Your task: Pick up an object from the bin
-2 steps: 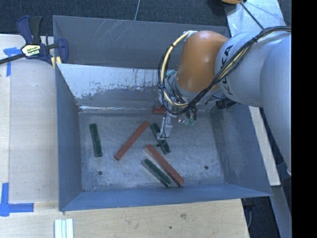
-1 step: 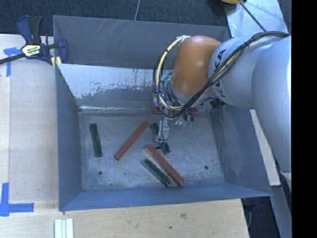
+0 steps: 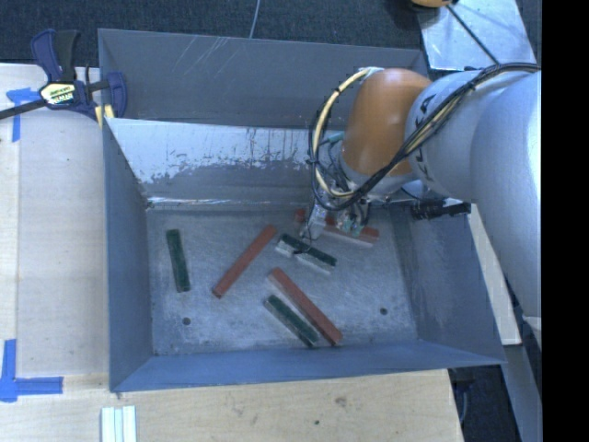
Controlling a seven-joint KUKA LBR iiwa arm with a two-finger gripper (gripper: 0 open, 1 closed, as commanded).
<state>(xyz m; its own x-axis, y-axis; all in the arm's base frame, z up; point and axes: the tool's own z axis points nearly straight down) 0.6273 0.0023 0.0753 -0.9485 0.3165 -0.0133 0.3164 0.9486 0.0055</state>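
Holding brown sticks [image 3: 244, 261], green sticks [image 3: 178, 261], grey bin [image 3: 126, 247]

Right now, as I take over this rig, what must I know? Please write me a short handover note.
Gripper: low over the back right of the bin, just above a short dark green stick. Whether it grips cannot be told.
Things: a reddish piece lies partly under the wrist. A green stick lies on the left and a long brown stick lies tilted in the middle. A brown stick and green stick pair lies side by side at the front.
Done: the arm is down in the bin.
Left: grip one thing and lift it out.
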